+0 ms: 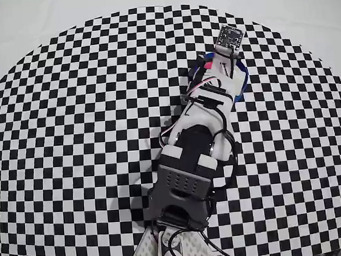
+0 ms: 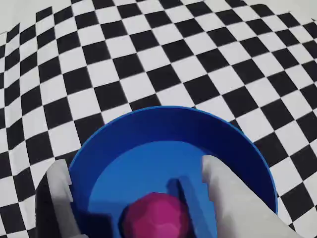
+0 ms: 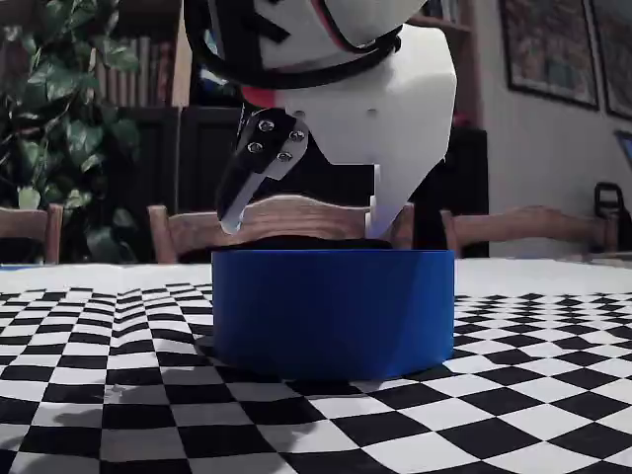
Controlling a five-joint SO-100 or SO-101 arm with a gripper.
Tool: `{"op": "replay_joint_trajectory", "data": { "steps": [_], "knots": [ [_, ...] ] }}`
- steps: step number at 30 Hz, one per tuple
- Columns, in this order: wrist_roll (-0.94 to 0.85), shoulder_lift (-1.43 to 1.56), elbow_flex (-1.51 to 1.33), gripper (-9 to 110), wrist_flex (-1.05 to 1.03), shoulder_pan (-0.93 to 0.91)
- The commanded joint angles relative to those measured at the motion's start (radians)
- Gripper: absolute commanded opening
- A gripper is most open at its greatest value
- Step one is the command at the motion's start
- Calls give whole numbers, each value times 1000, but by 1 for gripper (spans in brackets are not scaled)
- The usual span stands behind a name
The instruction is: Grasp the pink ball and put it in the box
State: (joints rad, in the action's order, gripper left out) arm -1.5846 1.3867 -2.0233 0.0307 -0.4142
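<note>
My claw [image 3: 301,222] hung just above the blue box [image 3: 333,311], fingers spread apart, with the pink ball [image 2: 156,217] lying inside it, so the delivery looked essentially finished.

Checkered cloth [image 1: 72,141] covers table; chairs [image 3: 296,222], plant [image 3: 59,109] far left, framed pictures [image 3: 548,44] far right.

A magenta-pink ball [image 2: 156,216] lies in a bright blue box [image 2: 148,130], white fingers [image 2: 233,196] beside it, on a black-and-white checkered worktop [image 2: 148,59].
</note>
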Motion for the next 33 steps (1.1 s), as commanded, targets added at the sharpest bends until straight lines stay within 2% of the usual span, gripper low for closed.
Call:
{"op": "replay_joint_trajectory", "data": {
  "steps": [1, 13, 25, 26, 29, 31, 33],
  "knots": [
    [6, 14, 44, 32, 15, -5],
    [190, 143, 34, 32, 14, 3],
    [733, 364, -84, 28, 18, 48],
    [764, 390, -112, 25, 18, 48],
    [871, 483, -190, 5, 14, 52],
    [948, 546, -233, 0, 9, 64],
    [1023, 615, -276, 0, 0, 77]
  ]
}}
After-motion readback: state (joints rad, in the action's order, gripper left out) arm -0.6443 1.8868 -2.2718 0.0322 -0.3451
